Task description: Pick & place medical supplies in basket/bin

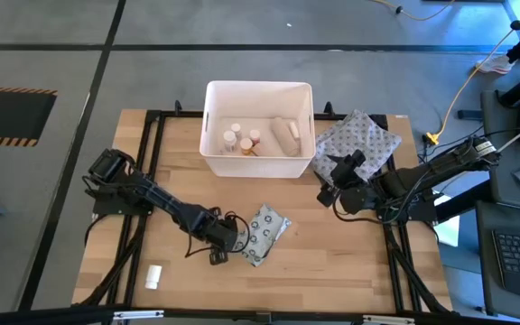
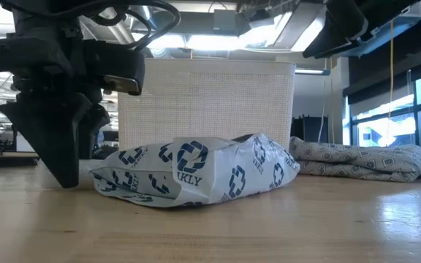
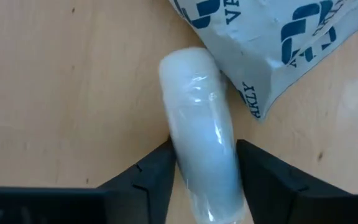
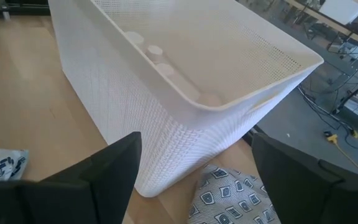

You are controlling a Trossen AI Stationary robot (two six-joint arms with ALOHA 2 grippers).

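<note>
Bottles (image 1: 241, 139) lay in the tub (image 1: 258, 94); left gripper (image 3: 205, 163) squeezed a gauze roll (image 3: 201, 152) at lower middle, packet (image 1: 264, 232) waiting; right gripper (image 4: 194, 163) hung open.

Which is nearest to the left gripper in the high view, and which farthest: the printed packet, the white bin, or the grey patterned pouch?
From the left gripper:
1. Printed packet, right beside it.
2. White bin, at the table's far edge.
3. Grey patterned pouch, farthest, on the right arm's side.

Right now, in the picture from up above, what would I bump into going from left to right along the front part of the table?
Small white tube → left tool, around a white roll → dotted packet → right tool, farther back near the patterned cloth pouch.
</note>
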